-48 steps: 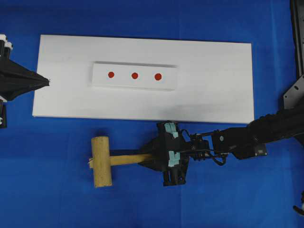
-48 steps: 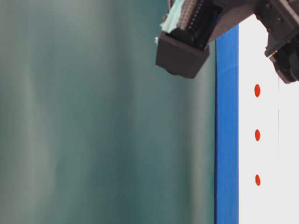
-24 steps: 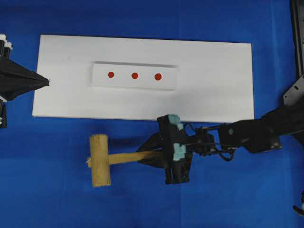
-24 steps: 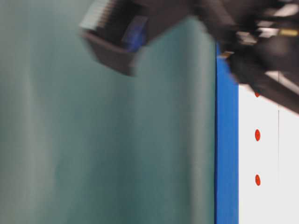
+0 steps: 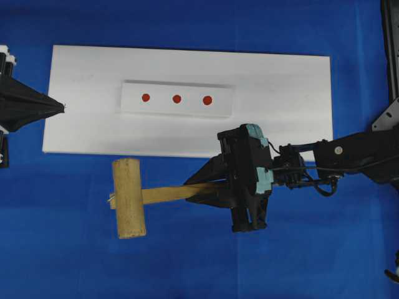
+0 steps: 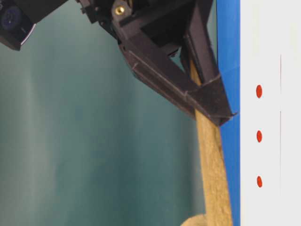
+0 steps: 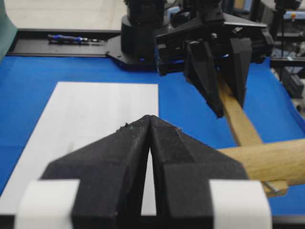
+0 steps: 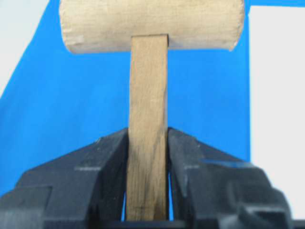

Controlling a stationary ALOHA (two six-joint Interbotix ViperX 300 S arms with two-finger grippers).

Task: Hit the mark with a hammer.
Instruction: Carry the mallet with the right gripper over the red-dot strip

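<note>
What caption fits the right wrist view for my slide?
Right tool shut on the flat handle of the wooden hammer, its cylindrical head crosswise above the blue cloth.

blue-covered table (image 5: 187, 268) carries a large white rectangular board (image 5: 280, 106). a smaller white strip (image 5: 176, 99) lies on the board's middle, bearing three red dots (image 5: 176, 99) in a row.

No legible text, labels, brands or numbers in any view. Only signs present: three red dots (image 5: 176, 98) in a row on a white strip (image 5: 176, 99), which lies on the white board (image 5: 280, 93). Same three dots appear in the table-level view, again without any lettering.
</note>
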